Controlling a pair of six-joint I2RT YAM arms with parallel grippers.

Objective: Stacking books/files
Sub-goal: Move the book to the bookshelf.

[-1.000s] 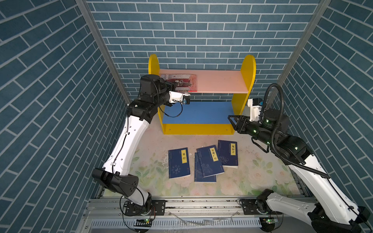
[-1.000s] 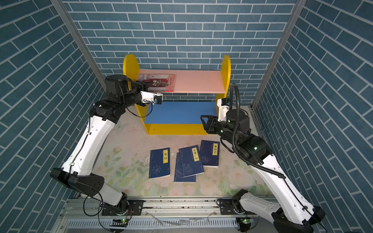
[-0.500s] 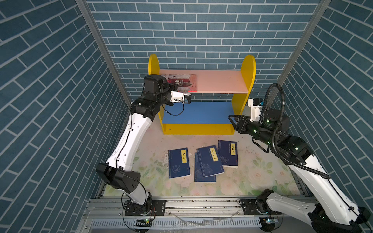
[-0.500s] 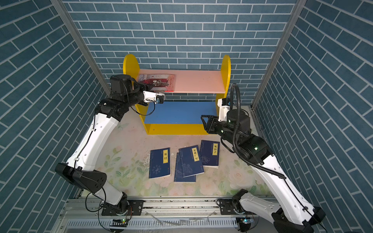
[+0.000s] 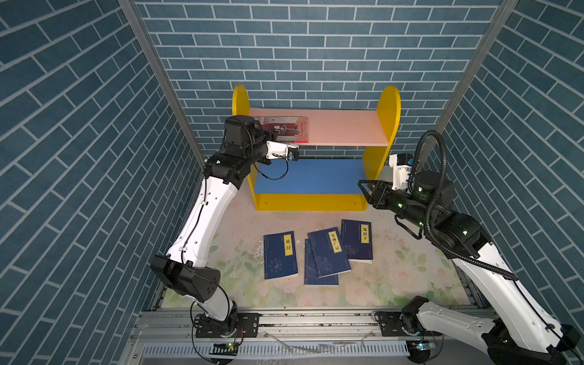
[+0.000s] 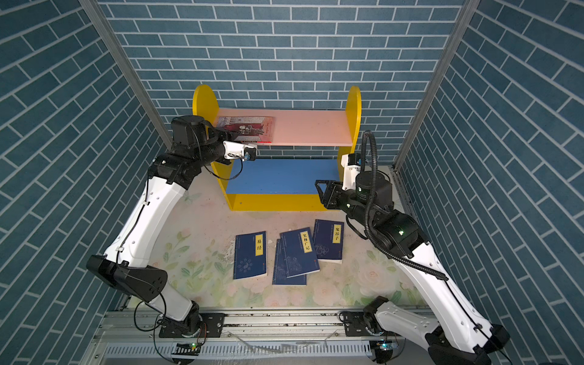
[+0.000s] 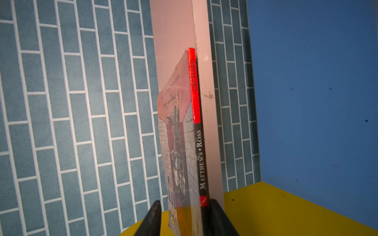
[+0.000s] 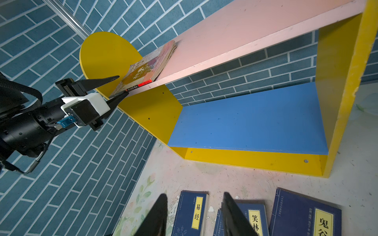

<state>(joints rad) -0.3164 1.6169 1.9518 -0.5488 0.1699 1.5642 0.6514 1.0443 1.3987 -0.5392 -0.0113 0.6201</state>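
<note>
Four thin dark-navy paperbacks with yellow title strips [image 5: 328, 252] lie flat on the floral-printed tabletop [image 5: 395, 278] in front of a yellow-sided shelf unit [image 5: 387, 120], one mostly covered by another; a red-pink illustrated paperback [image 5: 289, 132] lies at the left end of the pink upper board [image 5: 344, 126], spine at the front edge; the left gripper [image 8: 121, 84] stands unclenched astride that book's corner and the board; the right gripper [image 8: 194, 195] hovers parted and empty near the shelf's right front corner; blue brick-patterned walls [image 5: 316, 47] enclose the table; the covered book's title cannot be read.

Open blue shelf [image 5: 309, 175] between yellow panels [image 5: 388, 120]
</note>
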